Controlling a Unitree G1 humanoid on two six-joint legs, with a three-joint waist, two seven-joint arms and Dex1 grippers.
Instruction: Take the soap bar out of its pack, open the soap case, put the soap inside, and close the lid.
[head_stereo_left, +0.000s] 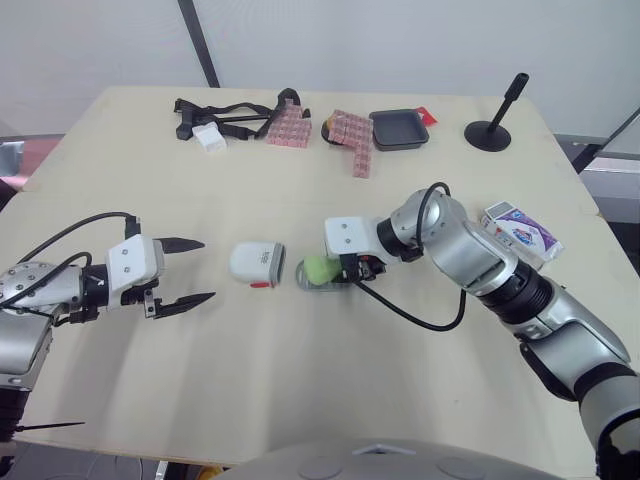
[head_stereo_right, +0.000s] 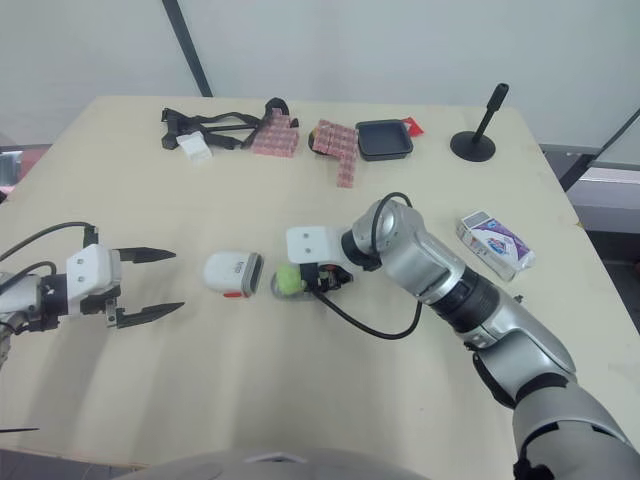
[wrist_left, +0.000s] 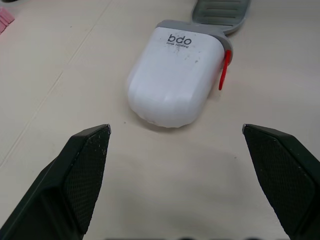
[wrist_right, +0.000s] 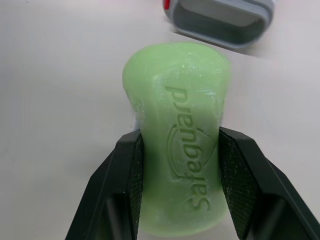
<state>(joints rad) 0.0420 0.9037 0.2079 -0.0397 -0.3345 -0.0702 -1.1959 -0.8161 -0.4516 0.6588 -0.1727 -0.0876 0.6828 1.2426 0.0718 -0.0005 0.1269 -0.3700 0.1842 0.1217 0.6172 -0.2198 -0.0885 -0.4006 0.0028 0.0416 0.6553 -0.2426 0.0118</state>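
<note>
The white soap case (head_stereo_left: 257, 263) lies on its side mid-table, its red latch (wrist_left: 224, 70) towards me and its open grey mouth (wrist_right: 220, 20) facing right. A grey inner tray (wrist_left: 220, 11) lies on the table just right of that mouth. My right gripper (head_stereo_left: 345, 270) is shut on the green soap bar (head_stereo_left: 318, 268), holding it low over the tray just right of the case; the black fingers (wrist_right: 132, 170) pinch its narrow sides. My left gripper (head_stereo_left: 208, 268) is open, a short way left of the case, with nothing between its fingers. The purple-white soap pack (head_stereo_left: 522, 232) lies at the right.
Along the far side lie a black strap bundle (head_stereo_left: 220, 112), a small white block (head_stereo_left: 208, 137), pink packets (head_stereo_left: 350, 135), a black square dish (head_stereo_left: 398, 129) and a black stand (head_stereo_left: 492, 125). A black cable (head_stereo_left: 420, 320) loops from my right wrist onto the table.
</note>
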